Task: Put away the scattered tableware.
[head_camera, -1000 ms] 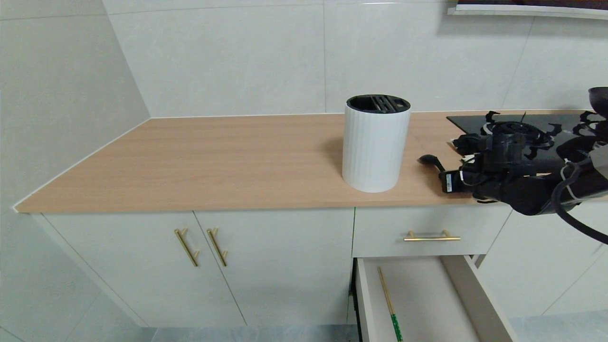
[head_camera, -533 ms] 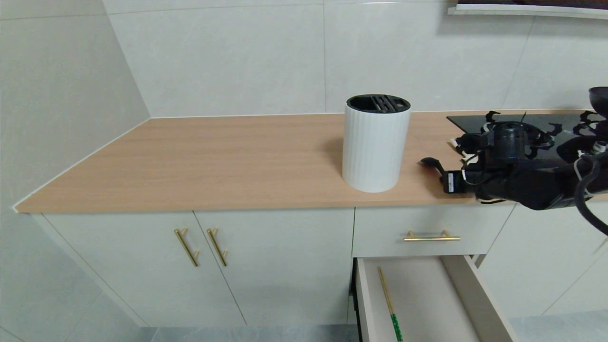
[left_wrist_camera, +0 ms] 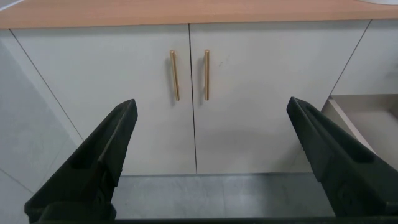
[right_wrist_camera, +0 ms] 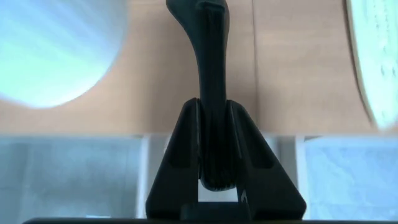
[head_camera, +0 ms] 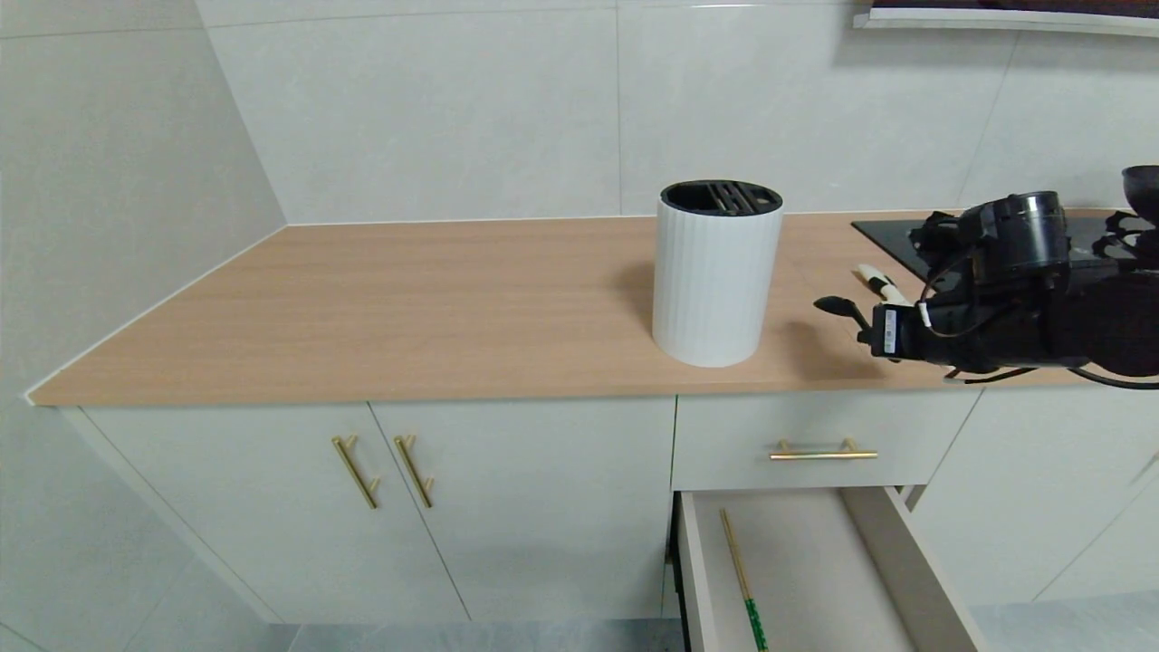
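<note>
**At the kitchen counter: right gripper (head_camera: 874,324) holding a black utensil (head_camera: 835,307) beside the white holder (head_camera: 715,281)**

Along the tiled wall runs the long wooden countertop (head_camera: 407,308). Under it is a pair of pale cabinet doors (head_camera: 525,507) with gold bar handles. To their right, a shut drawer (head_camera: 815,426) sits above an open drawer (head_camera: 806,561), pulled well out. At the far right end of the counter is a black cooktop (head_camera: 892,235). The white holder, a ribbed cylinder with a black slotted top, stands upright toward the front of the counter.

The right arm comes in from the right at counter height. Its fingers (right_wrist_camera: 180,149) are clamped tight on the black utensil's handle, one on each side. The utensil's rounded end points toward the holder, near it but apart, over the front part of the counter. Spoon or something else, I cannot tell. The left gripper (left_wrist_camera: 210,107) hangs low in front of the cabinet doors, fingers spread wide with nothing between them.

A white-handled piece (head_camera: 876,282) lies flat on the counter between the holder and the cooktop, just behind the held utensil. Down in the open drawer, along its left side, lies a thin wooden chopstick (head_camera: 741,572) with a green end. Whether it is one or a pair, I cannot tell.
</note>
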Controlling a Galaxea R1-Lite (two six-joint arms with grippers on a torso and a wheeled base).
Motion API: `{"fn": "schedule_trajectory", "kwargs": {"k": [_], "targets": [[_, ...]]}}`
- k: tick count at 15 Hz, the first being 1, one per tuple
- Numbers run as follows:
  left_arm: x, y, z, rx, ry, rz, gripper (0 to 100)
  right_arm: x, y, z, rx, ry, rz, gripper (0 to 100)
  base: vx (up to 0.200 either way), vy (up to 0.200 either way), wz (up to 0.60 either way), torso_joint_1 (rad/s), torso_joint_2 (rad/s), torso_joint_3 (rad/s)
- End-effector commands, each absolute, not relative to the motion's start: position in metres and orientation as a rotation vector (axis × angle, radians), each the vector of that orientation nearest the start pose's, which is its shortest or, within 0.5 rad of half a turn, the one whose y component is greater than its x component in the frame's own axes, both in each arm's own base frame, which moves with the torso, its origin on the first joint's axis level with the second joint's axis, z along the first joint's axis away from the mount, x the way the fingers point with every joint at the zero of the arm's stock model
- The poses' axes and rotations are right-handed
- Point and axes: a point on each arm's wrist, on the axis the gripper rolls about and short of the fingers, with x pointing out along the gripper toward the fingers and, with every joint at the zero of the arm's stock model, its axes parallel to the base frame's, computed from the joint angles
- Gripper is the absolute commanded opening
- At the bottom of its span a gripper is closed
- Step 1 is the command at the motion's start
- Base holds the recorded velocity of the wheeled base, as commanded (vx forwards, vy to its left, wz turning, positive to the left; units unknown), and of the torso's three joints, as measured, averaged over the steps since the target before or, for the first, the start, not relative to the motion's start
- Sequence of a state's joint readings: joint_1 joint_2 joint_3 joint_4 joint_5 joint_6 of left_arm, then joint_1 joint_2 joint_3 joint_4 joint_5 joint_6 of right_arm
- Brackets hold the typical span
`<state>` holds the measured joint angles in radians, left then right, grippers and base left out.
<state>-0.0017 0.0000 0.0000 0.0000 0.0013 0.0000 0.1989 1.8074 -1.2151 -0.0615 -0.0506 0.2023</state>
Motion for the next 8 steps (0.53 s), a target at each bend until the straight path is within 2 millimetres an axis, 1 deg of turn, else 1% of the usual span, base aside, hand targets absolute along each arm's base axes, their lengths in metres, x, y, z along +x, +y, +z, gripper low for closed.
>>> {"fn": "schedule_trajectory", "kwargs": {"k": [1, 3, 5, 8], "targets": [[-0.023, 0.0, 0.075, 0.0, 0.0, 0.0, 100, 0.294, 0.072, 0.219, 0.132, 0.522, 0.133, 0, 0.0, 0.0, 0.0, 0.0, 0.0, 0.0], [-0.023, 0.0, 0.075, 0.0, 0.0, 0.0, 100, 0.272, 0.072, 0.212, 0.117, 0.551, 0.147, 0, 0.0, 0.0, 0.0, 0.0, 0.0, 0.0], [-0.023, 0.0, 0.076, 0.0, -0.002, 0.0, 100, 0.253, 0.074, 0.204, 0.103, 0.582, 0.164, 0, 0.0, 0.0, 0.0, 0.0, 0.0, 0.0], [-0.023, 0.0, 0.076, 0.0, -0.002, 0.0, 100, 0.234, 0.08, 0.191, 0.081, 0.627, 0.2, 0, 0.0, 0.0, 0.0, 0.0, 0.0, 0.0]]}}
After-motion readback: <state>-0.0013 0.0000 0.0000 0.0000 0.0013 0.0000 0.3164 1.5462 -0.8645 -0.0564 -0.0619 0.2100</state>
